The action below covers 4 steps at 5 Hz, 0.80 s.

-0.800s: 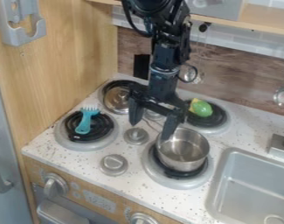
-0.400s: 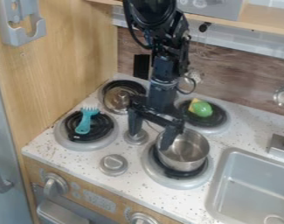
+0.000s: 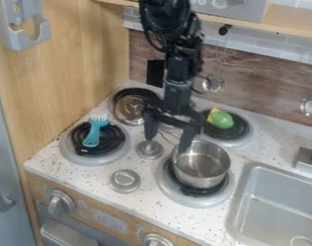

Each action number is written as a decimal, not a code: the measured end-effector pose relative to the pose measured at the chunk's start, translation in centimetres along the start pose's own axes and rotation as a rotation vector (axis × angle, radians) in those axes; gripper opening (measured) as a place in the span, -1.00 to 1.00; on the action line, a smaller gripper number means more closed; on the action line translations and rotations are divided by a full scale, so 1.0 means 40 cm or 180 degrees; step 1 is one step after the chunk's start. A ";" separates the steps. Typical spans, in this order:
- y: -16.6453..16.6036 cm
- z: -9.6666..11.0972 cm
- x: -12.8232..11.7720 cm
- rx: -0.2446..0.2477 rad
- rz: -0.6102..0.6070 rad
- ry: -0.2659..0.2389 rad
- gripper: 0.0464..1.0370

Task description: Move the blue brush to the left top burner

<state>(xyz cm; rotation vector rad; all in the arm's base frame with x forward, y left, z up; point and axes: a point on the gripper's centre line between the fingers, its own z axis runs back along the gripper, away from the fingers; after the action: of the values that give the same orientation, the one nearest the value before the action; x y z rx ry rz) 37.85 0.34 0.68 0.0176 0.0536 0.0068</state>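
The fingers (image 3: pixel 188 134) hang spread near the pot's (image 3: pixel 212 175) ten o'clock side, its metal floor bare; the blue brush (image 3: pixel 92 135) lies on the nine o'clock burner (image 3: pixel 97 160)

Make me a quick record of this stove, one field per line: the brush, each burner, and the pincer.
brush: blue brush, bristle end toward the back
front left burner: holds the brush
back left burner: round metal lid on it, brush not there
front right burner: metal pot on it
back right burner: green and yellow item on it
pincer: open, empty, between brush and pot
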 end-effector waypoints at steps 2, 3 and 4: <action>0.135 0.029 0.053 -0.0015 0.0576 -0.0168 0.92; 0.261 0.016 0.052 -0.0135 0.1072 -0.0184 0.92; 0.330 0.013 0.060 -0.0146 0.1274 -0.0243 0.92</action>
<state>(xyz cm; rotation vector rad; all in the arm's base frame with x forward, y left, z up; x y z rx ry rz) 40.20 13.55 1.29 -0.0174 -0.0273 0.4072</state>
